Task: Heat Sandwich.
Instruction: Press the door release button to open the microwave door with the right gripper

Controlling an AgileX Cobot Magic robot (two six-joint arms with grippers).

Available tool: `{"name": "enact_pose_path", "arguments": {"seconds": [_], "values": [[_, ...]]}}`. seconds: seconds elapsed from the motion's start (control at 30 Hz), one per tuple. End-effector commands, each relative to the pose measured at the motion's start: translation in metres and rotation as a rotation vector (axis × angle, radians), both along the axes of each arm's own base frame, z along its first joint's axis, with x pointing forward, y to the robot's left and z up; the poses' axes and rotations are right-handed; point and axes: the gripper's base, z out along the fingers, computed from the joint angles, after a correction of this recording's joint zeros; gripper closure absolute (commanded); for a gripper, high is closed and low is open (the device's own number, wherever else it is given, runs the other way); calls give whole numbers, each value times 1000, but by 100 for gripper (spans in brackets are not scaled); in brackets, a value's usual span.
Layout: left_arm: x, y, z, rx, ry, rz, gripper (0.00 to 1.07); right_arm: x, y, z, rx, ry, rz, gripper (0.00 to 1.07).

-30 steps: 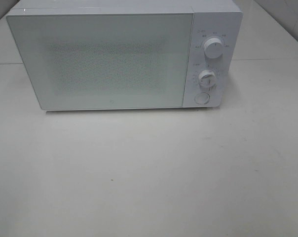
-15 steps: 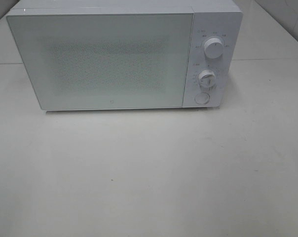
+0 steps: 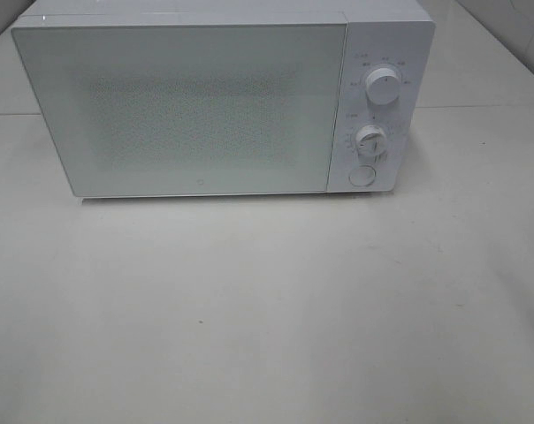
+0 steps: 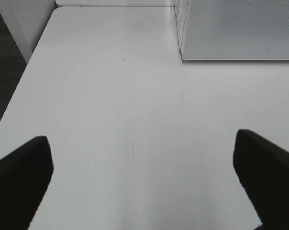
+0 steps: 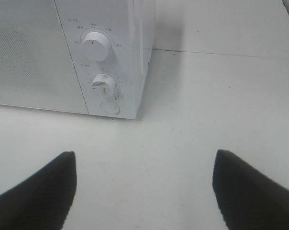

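From the high camera, the microwave [image 3: 223, 97] stands at the back of the worktop [image 3: 249, 309] with its door [image 3: 179, 106] shut, and neither arm is in sight. The sandwich shows nowhere in front of or beside the microwave, and the frosted door hides whether it lies inside, so settle that before you commit. At the left wrist, your left fingers [image 4: 20, 182] stand wide and empty over bare worktop, in front of the microwave's front corner on the side away from the knobs. At the right wrist, your right fingers [image 5: 34, 191] are spread wide too, holding nothing, in front of the microwave's control panel, where the round button [image 5: 109, 106] sits below the lower knob [image 5: 104, 85]. The next move is probably on that panel. Approach it square, touch with one fingertip only, and keep the left arm out of the door's swing.
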Motion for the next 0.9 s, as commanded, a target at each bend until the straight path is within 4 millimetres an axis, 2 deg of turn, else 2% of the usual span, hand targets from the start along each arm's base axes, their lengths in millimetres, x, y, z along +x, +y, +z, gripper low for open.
{"name": "enact_pose_path", "arguments": {"seconds": [0.03,0.23,0.57,0.7,0.9], "values": [[-3,-1,-1,-8,-33,2,9,12,3,1,-6,-29,8,32],[-3,-1,-1,-8,-33,2,9,35,10,-5,0,-47,27,32],[-3,-1,-1,-8,-33,2,9,62,18,-12,14,-117,59,32],[-3,-1,-1,-8,-33,2,9,73,23,-24,25,-177,88,32],[-3,-1,-1,-8,-33,2,9,81,26,-38,0,-225,118,32]]}}
